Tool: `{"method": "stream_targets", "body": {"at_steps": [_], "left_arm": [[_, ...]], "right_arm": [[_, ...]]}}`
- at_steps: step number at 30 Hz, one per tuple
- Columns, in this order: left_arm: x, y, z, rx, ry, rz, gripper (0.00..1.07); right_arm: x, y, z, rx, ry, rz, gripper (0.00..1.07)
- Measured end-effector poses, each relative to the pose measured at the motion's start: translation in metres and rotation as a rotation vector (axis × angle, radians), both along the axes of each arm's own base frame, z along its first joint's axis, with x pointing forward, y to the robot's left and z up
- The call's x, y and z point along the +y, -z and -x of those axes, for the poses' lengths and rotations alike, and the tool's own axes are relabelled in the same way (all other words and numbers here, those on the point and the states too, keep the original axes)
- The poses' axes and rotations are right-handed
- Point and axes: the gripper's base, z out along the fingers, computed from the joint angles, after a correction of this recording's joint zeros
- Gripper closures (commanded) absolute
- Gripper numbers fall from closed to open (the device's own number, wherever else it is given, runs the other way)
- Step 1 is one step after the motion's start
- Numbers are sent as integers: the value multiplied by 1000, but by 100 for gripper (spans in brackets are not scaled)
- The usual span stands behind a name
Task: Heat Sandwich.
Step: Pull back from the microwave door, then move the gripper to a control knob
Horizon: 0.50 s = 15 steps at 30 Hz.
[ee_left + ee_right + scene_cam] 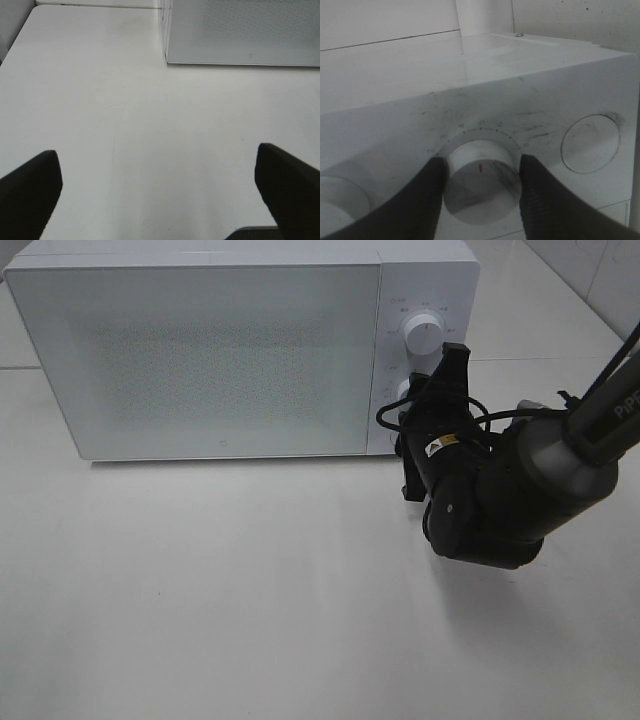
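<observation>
**Dial gripped, door shut, sandwich out of sight**

A plain white table (250,620) fills the scene, bare in front and running back to a pale wall. On its far side stands a boxy white microwave oven (200,350) with its wide frosted door (200,360) closed flush.

The right gripper (481,167) reaches to the control panel beside the door. Its two black fingers (540,200) press on opposite sides of a round white dial (480,192) ringed with printed numbers and bearing a short red mark. The gripper is closed on that dial, one finger to each side, which suits twisting it, so the step in hand looks like setting the heating time. A larger plain white knob (422,333) sits just above it on the panel, untouched.

The left gripper (160,190) hangs over the bare table in front of the oven's near corner. Its fingers are spread wide with nothing between them. It seems parked there to stay out of the way while the other arm works the controls.

The microwave is the only container here, and its contents cannot be seen through the frosted door. The sandwich appears in no view. With the door shut and the dial gripped, it is most likely inside the oven, though that is a judgement.
</observation>
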Motion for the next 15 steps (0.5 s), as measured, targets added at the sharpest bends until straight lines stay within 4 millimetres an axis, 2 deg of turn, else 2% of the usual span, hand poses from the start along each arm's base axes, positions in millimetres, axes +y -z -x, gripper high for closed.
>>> {"method": "stream_targets", "body": {"at_steps": [9, 13, 15], "left_arm": [[0, 0, 0, 0, 0, 0, 6], [0, 0, 0, 0, 0, 0, 6], [0, 0, 0, 0, 0, 0, 6]], "right_arm": [[0, 0, 0, 0, -2, 10, 86], [0, 0, 0, -1, -5, 26, 74], [0, 0, 0, 0, -3, 27, 73]]}}
